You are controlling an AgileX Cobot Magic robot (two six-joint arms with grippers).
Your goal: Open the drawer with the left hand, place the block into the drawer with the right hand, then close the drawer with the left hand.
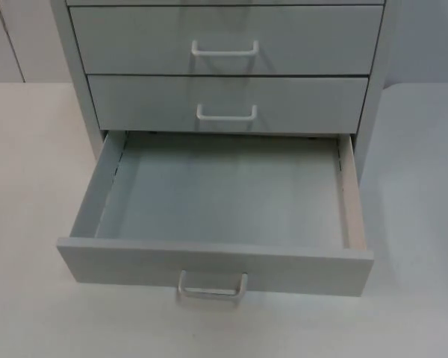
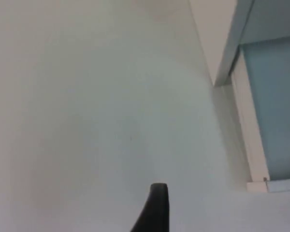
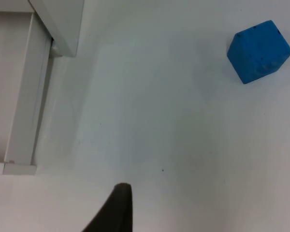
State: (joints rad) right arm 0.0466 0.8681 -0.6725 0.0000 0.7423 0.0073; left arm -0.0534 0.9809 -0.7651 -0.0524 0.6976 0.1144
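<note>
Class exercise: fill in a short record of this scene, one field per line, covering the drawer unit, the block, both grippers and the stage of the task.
cabinet: grey drawer unit, three drawers seen
bottom drawer: pulled open, nothing inside
upper two drawers: shut
blue block: on the white table, outside the drawer
left gripper: above the table beside the open drawer
right gripper: above the table, apart from the block
stage: drawer open, block not yet picked up
</note>
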